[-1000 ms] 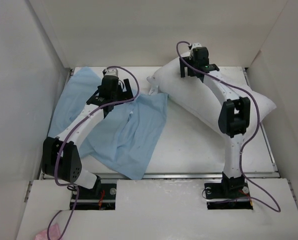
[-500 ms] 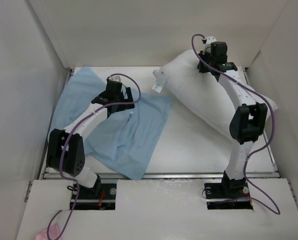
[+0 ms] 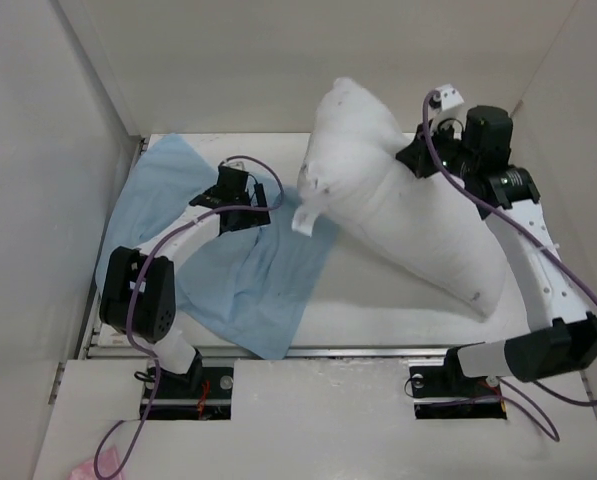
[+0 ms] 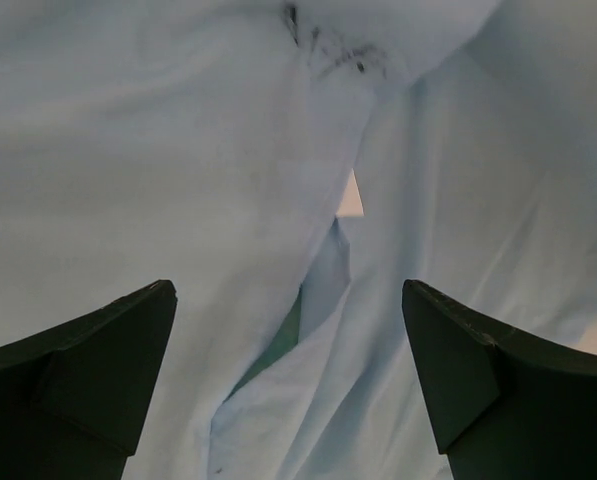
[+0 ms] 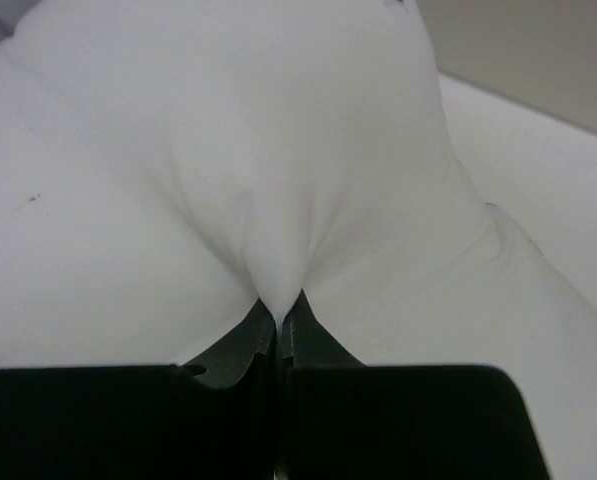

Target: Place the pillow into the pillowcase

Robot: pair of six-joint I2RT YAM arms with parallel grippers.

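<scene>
Just hoisted pillow (image 3: 398, 220) on end with right pincer (image 5: 278, 308) clenched on a fold at its tips, lower end hanging below toward counter (image 3: 378, 310); left pincer (image 4: 288, 290) released directly above pillowcase (image 3: 228, 285), mouth not yet gripped.

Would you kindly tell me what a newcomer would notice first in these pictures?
The big white pillow stands tilted up at right of centre, a fold of it pinched in the shut right gripper. To the left, the wrinkled light-blue pillowcase lies spread on the table, the open left gripper above it.
</scene>
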